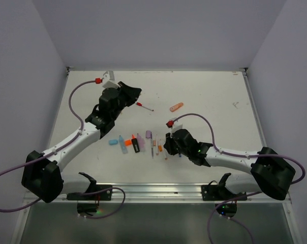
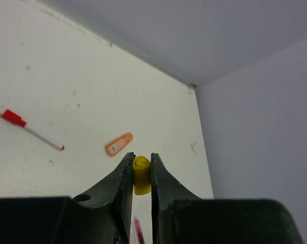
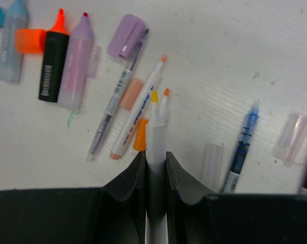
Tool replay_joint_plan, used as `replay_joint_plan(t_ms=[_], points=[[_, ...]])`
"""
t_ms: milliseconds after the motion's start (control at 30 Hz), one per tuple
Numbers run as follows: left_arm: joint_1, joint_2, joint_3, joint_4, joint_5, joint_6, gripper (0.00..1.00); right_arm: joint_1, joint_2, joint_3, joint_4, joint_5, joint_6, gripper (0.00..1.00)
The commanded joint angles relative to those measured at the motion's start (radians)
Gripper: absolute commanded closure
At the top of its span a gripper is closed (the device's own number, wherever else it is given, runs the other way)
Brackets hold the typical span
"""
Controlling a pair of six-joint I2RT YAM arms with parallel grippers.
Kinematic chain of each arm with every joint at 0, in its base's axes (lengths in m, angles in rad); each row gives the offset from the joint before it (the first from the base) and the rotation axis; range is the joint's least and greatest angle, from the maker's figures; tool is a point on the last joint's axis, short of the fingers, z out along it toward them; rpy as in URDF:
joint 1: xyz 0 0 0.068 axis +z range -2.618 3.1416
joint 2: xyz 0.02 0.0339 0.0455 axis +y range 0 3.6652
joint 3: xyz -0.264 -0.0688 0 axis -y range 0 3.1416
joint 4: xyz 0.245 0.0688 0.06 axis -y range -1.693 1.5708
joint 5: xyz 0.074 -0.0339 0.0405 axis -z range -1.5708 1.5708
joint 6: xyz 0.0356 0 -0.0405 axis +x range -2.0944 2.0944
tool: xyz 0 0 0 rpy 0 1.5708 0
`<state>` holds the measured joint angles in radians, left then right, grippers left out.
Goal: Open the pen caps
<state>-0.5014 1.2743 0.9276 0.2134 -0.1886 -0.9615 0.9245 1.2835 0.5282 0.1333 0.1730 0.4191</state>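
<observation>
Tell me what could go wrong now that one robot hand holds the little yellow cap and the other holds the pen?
1. The left gripper pinches the yellow cap only by its sides, above the table. It could slip out, drop and roll away.
2. The right gripper holds the yellow-tipped pen with its bare tip over a crowd of loose pens. Setting it down might nudge the orange-tipped pen or leave an ink mark.
</observation>
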Motion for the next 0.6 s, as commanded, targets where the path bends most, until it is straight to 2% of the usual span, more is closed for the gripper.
replay_joint_plan(t_ms=[0,133,267,567], points=[[-0.078,0.046,0.031,-0.193,0.132,0.089,1.0,-0.036,0.022,0.038,-0.06,0.094,0.082,1.0],[-0.14,0.076,-0.044,-0.186,0.207,0.046,1.0,-0.061,0.071,0.053,-0.081,0.068,0.122,1.0],[-0.206,0.118,-0.088,-0.178,0.21,0.017,1.0,-0.078,0.1,0.056,-0.077,0.039,0.144,1.0],[-0.308,0.246,-0.064,-0.186,0.232,0.004,0.99,-0.113,0.161,0.056,-0.041,0.028,0.185,1.0]])
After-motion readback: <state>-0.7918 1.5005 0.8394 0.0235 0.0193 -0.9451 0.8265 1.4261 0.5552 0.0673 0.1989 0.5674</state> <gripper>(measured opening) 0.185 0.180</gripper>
